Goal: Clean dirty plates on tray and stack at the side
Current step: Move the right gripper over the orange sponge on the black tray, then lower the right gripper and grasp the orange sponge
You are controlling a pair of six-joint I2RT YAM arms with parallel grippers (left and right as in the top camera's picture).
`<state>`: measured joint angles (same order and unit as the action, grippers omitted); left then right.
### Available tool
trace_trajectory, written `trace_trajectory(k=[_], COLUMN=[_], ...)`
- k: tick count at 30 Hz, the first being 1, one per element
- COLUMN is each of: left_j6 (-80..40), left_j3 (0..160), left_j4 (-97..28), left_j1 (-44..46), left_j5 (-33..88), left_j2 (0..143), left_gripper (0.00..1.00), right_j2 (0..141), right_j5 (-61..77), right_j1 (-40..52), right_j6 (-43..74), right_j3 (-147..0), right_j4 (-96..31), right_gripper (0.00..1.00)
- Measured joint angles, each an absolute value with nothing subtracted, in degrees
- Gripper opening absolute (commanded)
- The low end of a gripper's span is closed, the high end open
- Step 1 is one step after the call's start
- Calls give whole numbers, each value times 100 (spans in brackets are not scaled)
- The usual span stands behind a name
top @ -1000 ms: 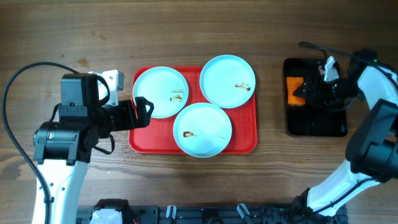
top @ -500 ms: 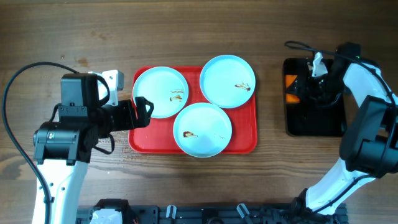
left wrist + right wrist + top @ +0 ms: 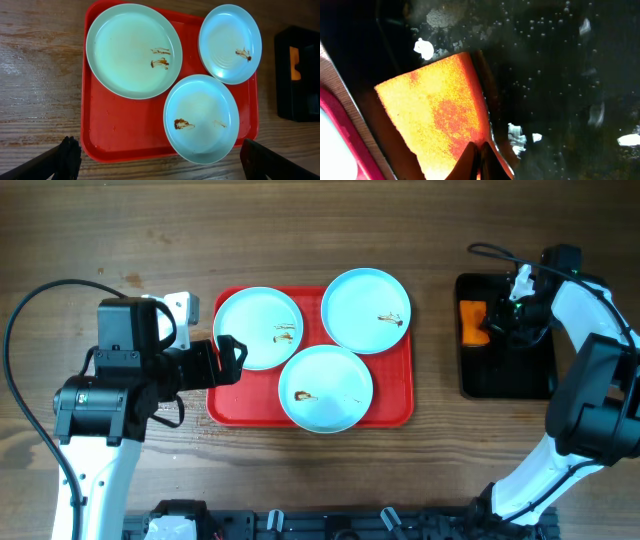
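Observation:
Three pale plates lie on the red tray [image 3: 230, 406]: one at the back left [image 3: 258, 328], one at the back right [image 3: 366, 311], one at the front [image 3: 326, 388], each with small brown smears. My left gripper [image 3: 232, 358] hovers at the tray's left edge. In the left wrist view it [image 3: 159, 159] is wide open with nothing in it, and the front plate [image 3: 201, 119] lies ahead of it. My right gripper [image 3: 497, 323] is over the black tray, and its fingertips [image 3: 481, 150] are shut together, pinching the edge of an orange sponge [image 3: 435, 105].
A narrow black tray [image 3: 505, 380], wet with droplets and foam flecks, stands right of the red tray and holds the sponge [image 3: 472, 322]. Bare wooden table surrounds both trays. A black cable loops at the far left.
My right gripper has closed onto the sponge and shifted slightly over the black tray. The left arm and the plates have not moved.

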<state>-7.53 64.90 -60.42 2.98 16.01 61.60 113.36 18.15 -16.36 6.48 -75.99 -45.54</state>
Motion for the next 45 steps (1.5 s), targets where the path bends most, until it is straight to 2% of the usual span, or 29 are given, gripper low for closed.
trace_trajectory(k=[8, 17, 18, 19, 21, 25, 26, 36, 38, 40, 43, 45], left_j6=[-753, -753, -753, -753, -753, -753, -753, -753, -753, -753, -753, -753], left_j3=[6490, 6490, 6490, 6490, 6490, 6490, 6490, 6490, 6490, 6490, 6490, 6490], left_j4=[-6034, -5996, -5994, -5990, -5957, -5933, -5920, -5872, -5872, -5872, -5824, -5806], left_j1=[298, 298, 298, 298, 298, 298, 298, 298, 298, 298, 298, 298], left_j5=[1601, 1601, 1601, 1601, 1601, 1601, 1601, 1601, 1601, 1601, 1601, 1601], left_j2=[6160, 6160, 6160, 6160, 6160, 6160, 6160, 6160, 6160, 6160, 6160, 6160], left_gripper=[100, 100, 100, 100, 100, 100, 100, 100, 100, 100, 100, 100], right_j2=[11336, 11336, 11336, 11336, 11336, 11336, 11336, 11041, 11037, 11034, 11034, 11034], right_j5=[1188, 436, 362, 305, 189, 259, 281, 333, 329, 351, 777, 1109], right_j1=[-1636, -1741, -1745, -1745, -1745, -1782, -1782, -1782, -1782, -1782, -1782, -1782], right_j6=[827, 1579, 1627, 1673, 1734, 1621, 1597, 1643, 1695, 1704, 1330, 908], right_j3=[-7599, -7599, -7599, -7599, -7599, -7599, -7599, -7953, -8047, -8130, -8158, -8160], right_j4=[-4711, -4864, -4875, -4884, -4910, -4923, -4923, -5360, -5494, -5531, -5428, -5334], right_gripper=[4, 4, 22, 46, 53, 59, 64, 67, 73, 74, 76, 74])
